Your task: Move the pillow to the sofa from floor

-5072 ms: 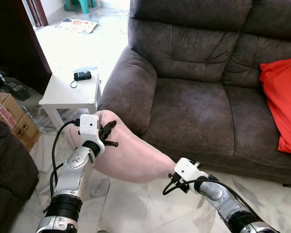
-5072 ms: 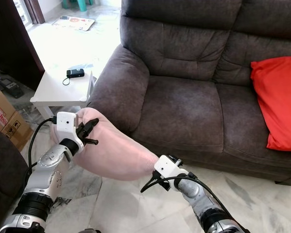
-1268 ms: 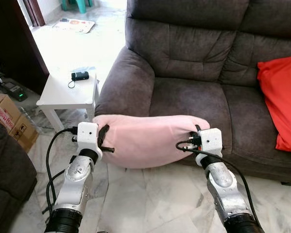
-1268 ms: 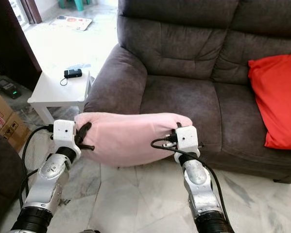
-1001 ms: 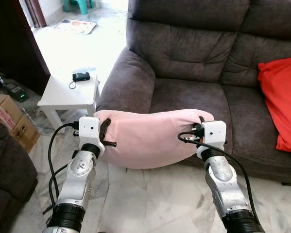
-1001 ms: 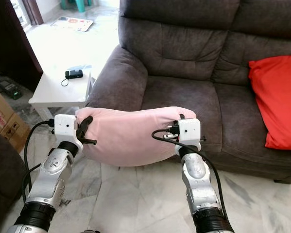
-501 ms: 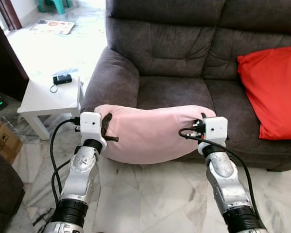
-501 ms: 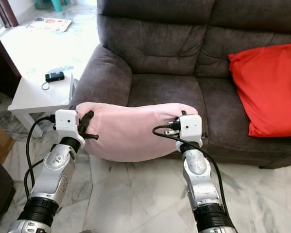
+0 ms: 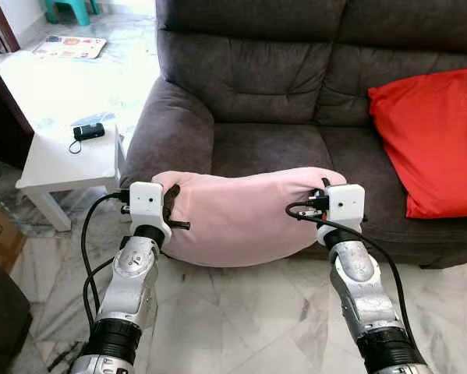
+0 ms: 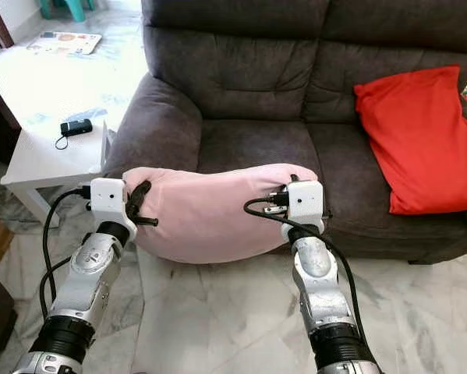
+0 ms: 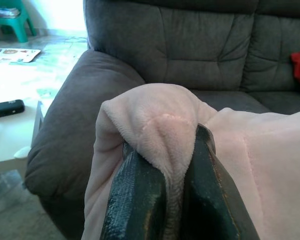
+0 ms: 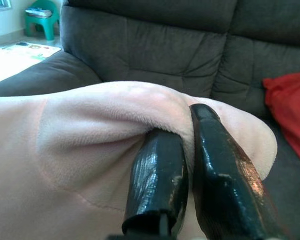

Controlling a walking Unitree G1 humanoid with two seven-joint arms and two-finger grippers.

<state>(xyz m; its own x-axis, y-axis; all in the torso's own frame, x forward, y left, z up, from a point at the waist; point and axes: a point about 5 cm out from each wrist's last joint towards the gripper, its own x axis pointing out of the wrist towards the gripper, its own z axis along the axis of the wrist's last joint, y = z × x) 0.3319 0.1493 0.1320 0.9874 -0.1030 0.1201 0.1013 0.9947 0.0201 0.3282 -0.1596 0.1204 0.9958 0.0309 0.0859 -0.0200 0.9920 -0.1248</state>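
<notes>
Left tool [image 11: 172, 165] pinched tight on pink pillow [image 9: 245, 214] end; right tool [image 12: 190, 145] clamps opposite end, before sofa [image 9: 280, 148].

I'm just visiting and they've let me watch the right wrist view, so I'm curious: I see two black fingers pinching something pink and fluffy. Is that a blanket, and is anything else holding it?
Observer: It's a long pink pillow. The left gripper is pinching its other end, so it hangs between both arms.
Operator: Is it on the sofa yet?
Observer: Not yet. From the head camera it's held in the air in front of the sofa seat's front edge, above the marble floor.
Operator: I see a bit of red. What's that?
Observer: A red cushion leaning on the sofa's right-hand seat.
Operator: Anything on the other side?
Observer: A small white side table by the left armrest, with a small black device on it.
</notes>
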